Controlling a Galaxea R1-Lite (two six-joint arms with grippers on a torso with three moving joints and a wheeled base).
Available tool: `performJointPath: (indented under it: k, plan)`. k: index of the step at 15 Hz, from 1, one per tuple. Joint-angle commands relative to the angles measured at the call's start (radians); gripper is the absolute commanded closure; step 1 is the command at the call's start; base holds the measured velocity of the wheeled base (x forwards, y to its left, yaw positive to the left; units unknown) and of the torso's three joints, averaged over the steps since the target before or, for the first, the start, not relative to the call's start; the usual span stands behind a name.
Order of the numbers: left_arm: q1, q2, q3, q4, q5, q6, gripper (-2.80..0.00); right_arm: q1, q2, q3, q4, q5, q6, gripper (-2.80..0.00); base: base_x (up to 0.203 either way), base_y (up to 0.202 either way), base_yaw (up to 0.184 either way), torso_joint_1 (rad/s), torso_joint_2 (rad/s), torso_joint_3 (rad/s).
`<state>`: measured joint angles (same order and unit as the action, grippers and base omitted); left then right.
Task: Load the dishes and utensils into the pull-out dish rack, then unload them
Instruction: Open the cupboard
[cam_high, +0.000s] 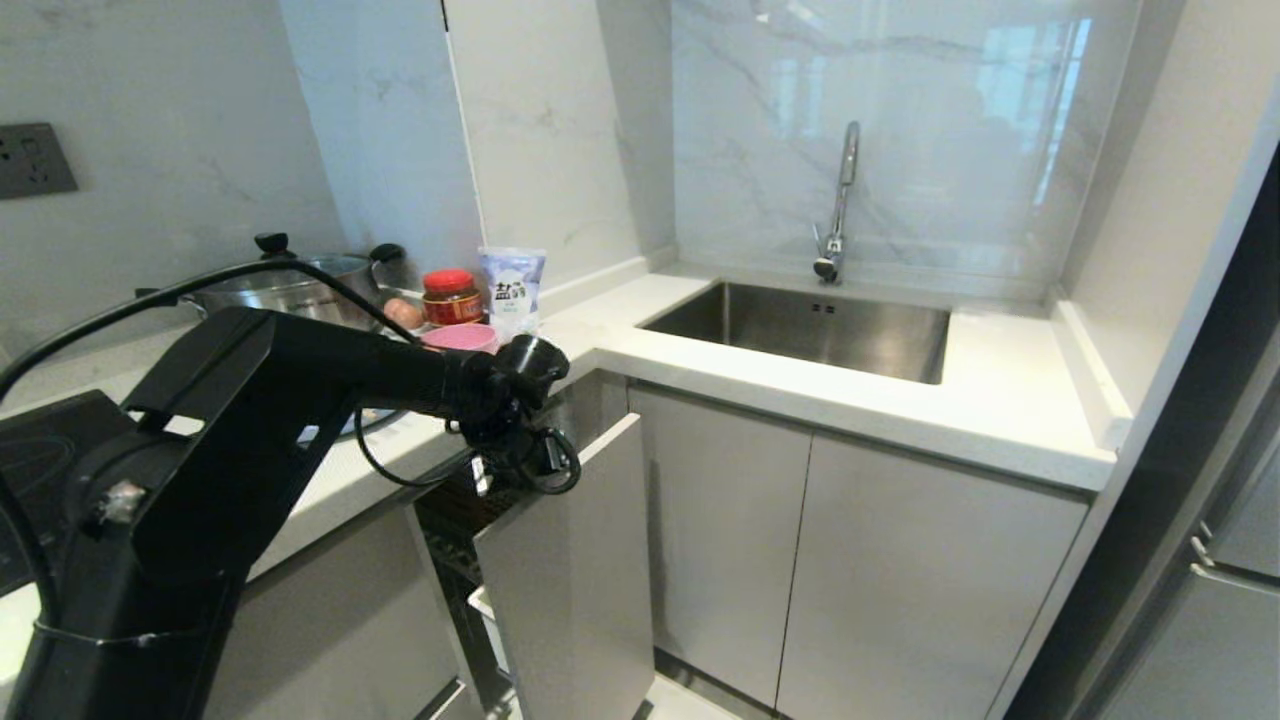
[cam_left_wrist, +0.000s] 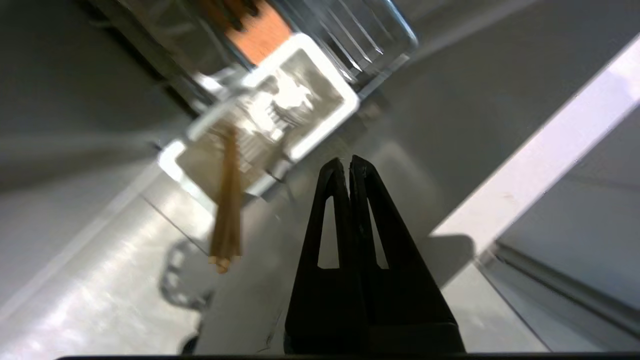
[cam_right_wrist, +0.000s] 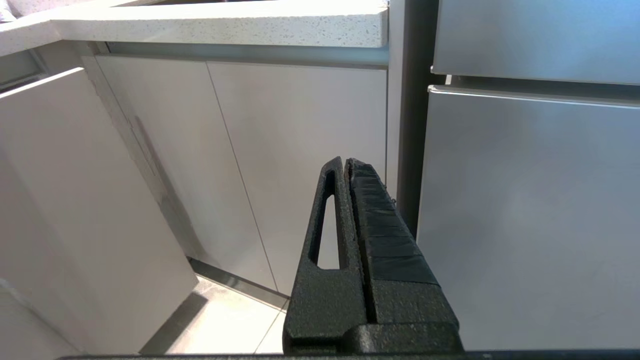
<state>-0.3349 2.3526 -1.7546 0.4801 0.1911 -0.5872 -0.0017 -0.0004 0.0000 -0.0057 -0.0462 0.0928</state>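
Your left gripper (cam_left_wrist: 348, 162), clenched empty, hovers over the pulled-out chrome wire dish rack (cam_left_wrist: 380, 35). The light-brown wooden chopsticks (cam_left_wrist: 227, 200) stand in its white plastic caddy (cam_left_wrist: 345, 107). The matte pink bowl (cam_high: 460, 337) waits on the white counter (cam_high: 760, 375). Your right gripper (cam_right_wrist: 347, 165) is parked, clenched empty.

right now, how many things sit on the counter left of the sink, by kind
cookware: 1, pot
dishes: 2, pink bowl, plate
food: 3, red-lidded jar, salt bag, egg
total: 6
The left arm hides part of the counter, so more may be there.
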Motion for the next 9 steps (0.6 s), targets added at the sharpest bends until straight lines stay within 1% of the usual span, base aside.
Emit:
performJointPath:
  k: [1, 2, 4, 6, 9]
  plan:
    - [-0.032, -0.012, -0.023, 0.066, -0.079, -0.032, 0.00, 0.000, -0.004, 0.000, 0.000, 0.000, 0.001, 0.00, 0.000, 0.000, 0.000, 0.000, 0.00, 0.000]
    - [-0.046, -0.016, -0.029, 0.090, -0.110, -0.048, 0.00, 0.000, -0.004, 0.000, 0.000, 0.000, 0.001, 0.00, 0.000, 0.000, 0.000, 0.000, 0.00, 0.000]
    - [-0.075, -0.016, -0.027, 0.100, -0.141, -0.071, 0.00, 0.000, -0.004, 0.000, 0.000, 0.000, 0.001, 0.00, 0.000, 0.000, 0.000, 0.000, 0.00, 0.000]
    - [-0.101, -0.014, -0.026, 0.101, -0.144, -0.105, 0.00, 0.001, -0.004, 0.000, 0.000, 0.000, 0.001, 0.00, 0.000, 0.000, 0.000, 0.000, 0.00, 0.000]
    - [-0.135, -0.009, -0.021, 0.109, -0.156, -0.117, 0.00, 0.001, -0.004, 0.000, 0.000, -0.001, 0.001, 0.00, 0.000, 0.000, 0.000, 0.000, 0.00, 0.000]
